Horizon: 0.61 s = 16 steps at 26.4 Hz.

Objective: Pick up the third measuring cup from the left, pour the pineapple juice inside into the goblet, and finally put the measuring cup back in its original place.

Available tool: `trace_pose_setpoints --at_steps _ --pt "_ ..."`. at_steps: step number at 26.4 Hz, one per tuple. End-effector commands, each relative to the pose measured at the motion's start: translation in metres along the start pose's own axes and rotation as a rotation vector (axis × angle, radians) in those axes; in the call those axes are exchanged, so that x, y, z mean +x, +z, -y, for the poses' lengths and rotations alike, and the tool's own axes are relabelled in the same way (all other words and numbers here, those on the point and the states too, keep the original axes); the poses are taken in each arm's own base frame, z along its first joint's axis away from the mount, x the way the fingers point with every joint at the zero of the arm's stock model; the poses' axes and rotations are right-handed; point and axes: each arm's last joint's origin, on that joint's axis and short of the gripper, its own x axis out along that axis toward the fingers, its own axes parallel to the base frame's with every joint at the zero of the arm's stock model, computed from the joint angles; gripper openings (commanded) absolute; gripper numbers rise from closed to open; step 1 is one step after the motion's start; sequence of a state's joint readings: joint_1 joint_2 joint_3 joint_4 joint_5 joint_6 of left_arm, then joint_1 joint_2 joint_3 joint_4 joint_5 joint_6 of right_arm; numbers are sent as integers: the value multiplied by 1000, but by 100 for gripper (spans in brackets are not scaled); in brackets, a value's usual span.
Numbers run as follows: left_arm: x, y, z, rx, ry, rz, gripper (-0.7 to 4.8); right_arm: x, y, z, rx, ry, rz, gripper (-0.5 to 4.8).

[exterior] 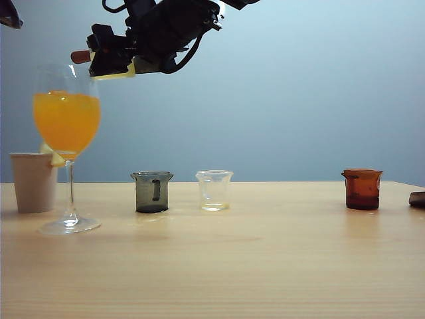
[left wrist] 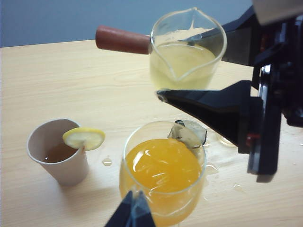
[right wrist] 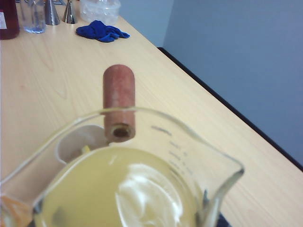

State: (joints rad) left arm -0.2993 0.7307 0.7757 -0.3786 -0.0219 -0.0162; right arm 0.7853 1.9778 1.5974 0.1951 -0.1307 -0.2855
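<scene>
**Pale yellow juice lifted over the goblet, pour not yet begun**

Pale lemon pineapple juice (left wrist: 182,64) sits inside the third measuring cup (left wrist: 187,49), which the right gripper (left wrist: 203,71) carries in the air above and just right of the goblet (exterior: 67,143) at the left end of the worktop (exterior: 265,266). Its jaws are closed on the cup's clear wall, one black finger on each side, and the reddish-brown handle nub (exterior: 80,57) points left. In the right wrist view the cup (right wrist: 132,179) looks nearly full and close to level, so I judge that no yellow juice has left it.

The goblet already holds deep orange liquid (exterior: 66,121) up to about two thirds of its bowl. A beige paper cup (exterior: 33,181) with a lemon slice (left wrist: 84,137) stands just left of it. Farther right on the worktop stand a grey cup (exterior: 152,191), a clear flared cup (exterior: 214,189) and, well apart, an amber cup (exterior: 362,189); the gap between the last two looks like the lifted cup's place.

The left gripper (left wrist: 135,210) hovers near the goblet's rim; its jaws are shut and empty.

Done: the pickup and carry. Left: tipping the spout over the bowl, then returning the cup.
</scene>
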Motion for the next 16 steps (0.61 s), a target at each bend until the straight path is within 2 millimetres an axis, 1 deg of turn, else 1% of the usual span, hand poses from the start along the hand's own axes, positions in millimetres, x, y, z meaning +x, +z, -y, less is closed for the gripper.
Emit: trace_pose_setpoints --at_steps 1,6,10,16 --pt "-1 2 0 1 -5 9 -5 -2 9 -1 -97 -15 36 94" --pt "-1 2 0 1 -5 0 -5 -1 10 -4 -132 -14 35 94" --pt "-1 1 0 1 -5 -1 -5 -1 10 -8 -279 -11 32 94" --pt "-1 1 0 1 -5 -2 -5 -1 10 -8 -363 -12 31 94"
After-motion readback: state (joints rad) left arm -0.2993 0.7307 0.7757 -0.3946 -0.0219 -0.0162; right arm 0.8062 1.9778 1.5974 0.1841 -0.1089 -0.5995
